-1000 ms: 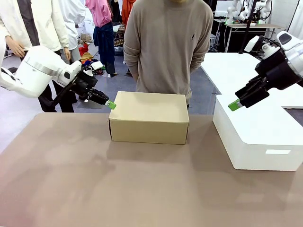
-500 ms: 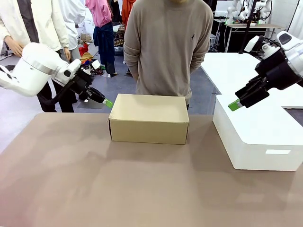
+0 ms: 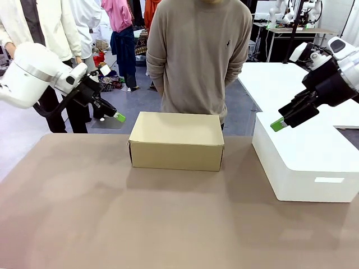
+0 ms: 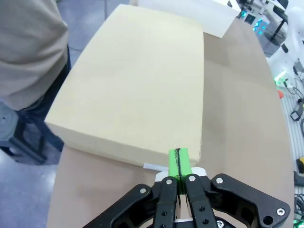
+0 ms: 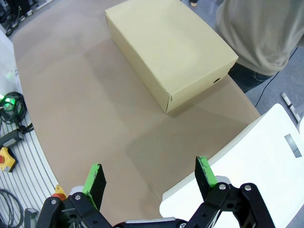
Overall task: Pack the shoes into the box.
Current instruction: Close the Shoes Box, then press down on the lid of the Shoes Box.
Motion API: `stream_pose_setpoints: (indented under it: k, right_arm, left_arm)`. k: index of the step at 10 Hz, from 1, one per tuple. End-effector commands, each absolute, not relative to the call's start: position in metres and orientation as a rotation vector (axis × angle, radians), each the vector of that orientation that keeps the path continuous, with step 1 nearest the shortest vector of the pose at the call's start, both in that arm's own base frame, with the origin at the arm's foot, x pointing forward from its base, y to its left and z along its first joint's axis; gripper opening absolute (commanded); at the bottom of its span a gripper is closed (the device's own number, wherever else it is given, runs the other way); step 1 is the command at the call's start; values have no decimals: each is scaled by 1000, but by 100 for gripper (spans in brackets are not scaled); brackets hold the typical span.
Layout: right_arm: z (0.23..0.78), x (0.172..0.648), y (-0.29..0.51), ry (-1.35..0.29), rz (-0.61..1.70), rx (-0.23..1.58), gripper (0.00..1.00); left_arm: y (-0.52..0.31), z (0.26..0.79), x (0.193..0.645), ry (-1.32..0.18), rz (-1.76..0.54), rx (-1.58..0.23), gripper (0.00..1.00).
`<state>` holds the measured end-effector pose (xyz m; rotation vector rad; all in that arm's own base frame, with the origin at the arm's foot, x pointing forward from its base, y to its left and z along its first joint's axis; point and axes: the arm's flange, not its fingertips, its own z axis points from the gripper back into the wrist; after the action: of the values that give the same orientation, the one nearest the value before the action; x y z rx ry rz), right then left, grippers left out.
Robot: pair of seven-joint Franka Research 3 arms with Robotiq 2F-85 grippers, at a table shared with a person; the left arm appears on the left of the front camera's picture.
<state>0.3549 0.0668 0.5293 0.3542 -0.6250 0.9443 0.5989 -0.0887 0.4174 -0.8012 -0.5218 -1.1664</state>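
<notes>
Front: box (image 3: 176, 140) sits shut at table (image 3: 112, 213) centre, person (image 3: 196, 56) at 12 behind it. Left gripper (image 3: 119, 116) clenched on nothing, at 10 off the box; right gripper (image 3: 276, 125) released, at 3 over white block (image 3: 305, 162).

Left wrist: pads pressed together, box lid at 12.

Right wrist: jaws wide, box at 12.

Shoes unseen; lid down, so packing looks done or nearly.
</notes>
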Motion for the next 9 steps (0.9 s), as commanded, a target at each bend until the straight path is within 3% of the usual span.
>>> stream_pose_setpoints:
  k: [1,9]
  right_arm:
    - [529,357,67,-635,947,370,100]
    - [529,357,67,-635,947,370,100]
  left_arm:
    - [-94,414,600,-548,-1169,-809,0]
    - [-94,414,600,-548,-1169,-809,0]
